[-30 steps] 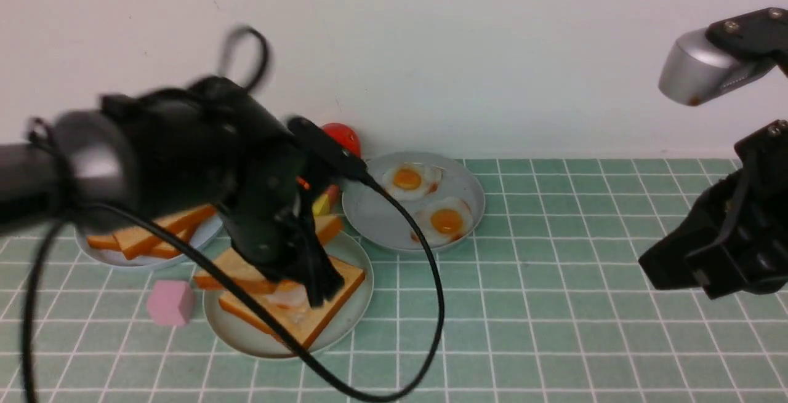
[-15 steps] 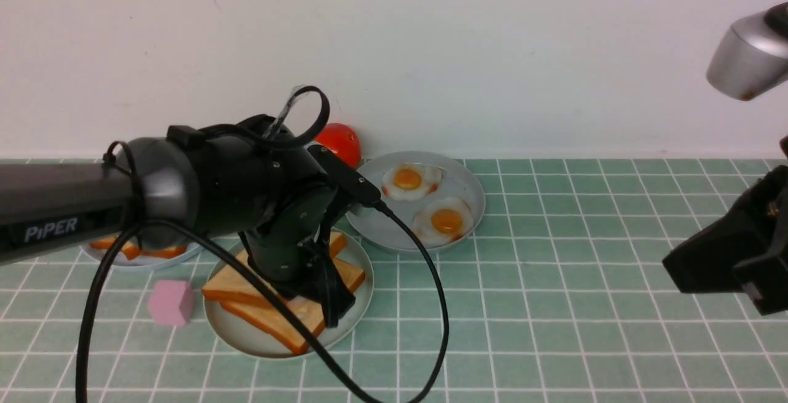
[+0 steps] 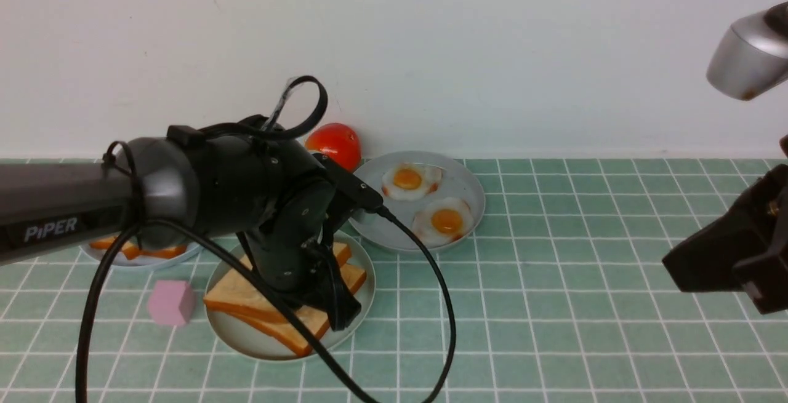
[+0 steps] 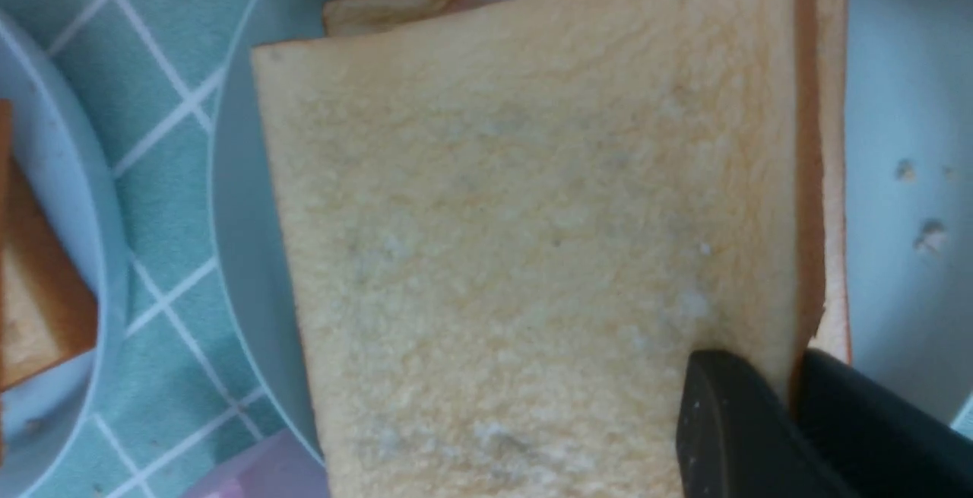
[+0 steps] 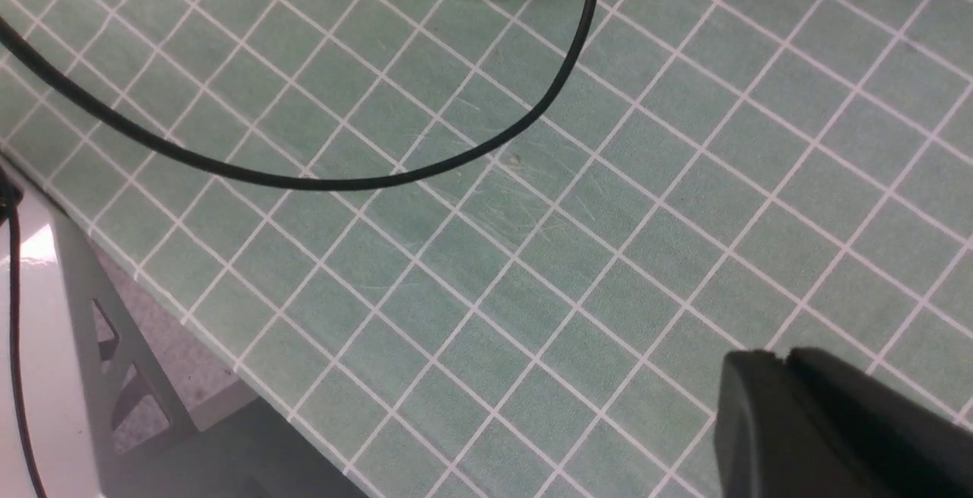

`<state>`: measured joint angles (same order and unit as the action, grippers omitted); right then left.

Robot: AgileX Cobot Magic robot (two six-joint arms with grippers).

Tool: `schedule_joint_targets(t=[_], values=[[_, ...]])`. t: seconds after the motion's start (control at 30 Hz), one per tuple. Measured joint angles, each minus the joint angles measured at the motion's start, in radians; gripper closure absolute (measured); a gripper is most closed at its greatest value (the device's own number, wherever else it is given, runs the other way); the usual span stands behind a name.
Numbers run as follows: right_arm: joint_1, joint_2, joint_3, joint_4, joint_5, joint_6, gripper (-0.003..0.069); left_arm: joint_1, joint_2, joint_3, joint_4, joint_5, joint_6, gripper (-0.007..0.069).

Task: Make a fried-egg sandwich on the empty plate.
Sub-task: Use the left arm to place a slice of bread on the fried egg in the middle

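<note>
On the pale mint plate (image 3: 246,344) two toast slices lie stacked, the top slice (image 3: 237,292) slightly askew over the bottom one (image 3: 301,332). My left gripper (image 3: 341,317) is shut on the top slice's right edge, close above the plate. In the left wrist view the top slice (image 4: 532,217) fills the picture, its crust pinched between my left gripper (image 4: 790,376), with the plate (image 4: 897,103) bare beside it. Any fried egg between the slices is hidden. My right gripper (image 3: 677,267) hangs shut and empty over the tiles at the far right, its tips (image 5: 783,357) together.
A greyish plate (image 3: 381,218) behind holds two fried eggs (image 3: 407,180) (image 3: 444,221). A red tomato (image 3: 335,143) sits by the wall. Another plate with toast (image 3: 141,249) is at the left, behind my arm. A pink cube (image 3: 171,301) lies beside the mint plate. My left arm's cable (image 3: 443,304) loops over the tiles.
My left gripper has come down and brought the top slice over the stack, covering the egg that showed before. My right gripper has shifted only slightly to the right.
</note>
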<state>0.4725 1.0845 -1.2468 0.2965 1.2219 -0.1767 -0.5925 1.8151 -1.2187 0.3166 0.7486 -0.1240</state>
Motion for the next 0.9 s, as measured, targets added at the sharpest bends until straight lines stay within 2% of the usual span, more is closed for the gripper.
schedule_joint_targets(t=[0.37, 0.47, 0.6, 0.73, 0.9], values=[[0.0, 0.0, 0.0, 0.0, -0.007, 0.0, 0.0587, 0.0, 0.0, 0.0, -0.031, -0.02, 0.066, 0.0547], [0.0, 0.0, 0.0, 0.0, -0.007, 0.0, 0.0585, 0.0, 0.0, 0.0, -0.047, -0.021, 0.068, 0.051], [0.0, 0.0, 0.0, 0.0, -0.008, 0.0, 0.0584, 0.0, 0.0, 0.0, -0.073, -0.023, 0.069, 0.0383], [0.0, 0.0, 0.0, 0.0, -0.008, -0.001, 0.0583, 0.0, 0.0, 0.0, -0.085, -0.023, 0.07, 0.0294], [0.0, 0.0, 0.0, 0.0, -0.008, -0.001, 0.058, 0.0, -0.013, -0.015, -0.143, -0.007, 0.07, 0.0257]])
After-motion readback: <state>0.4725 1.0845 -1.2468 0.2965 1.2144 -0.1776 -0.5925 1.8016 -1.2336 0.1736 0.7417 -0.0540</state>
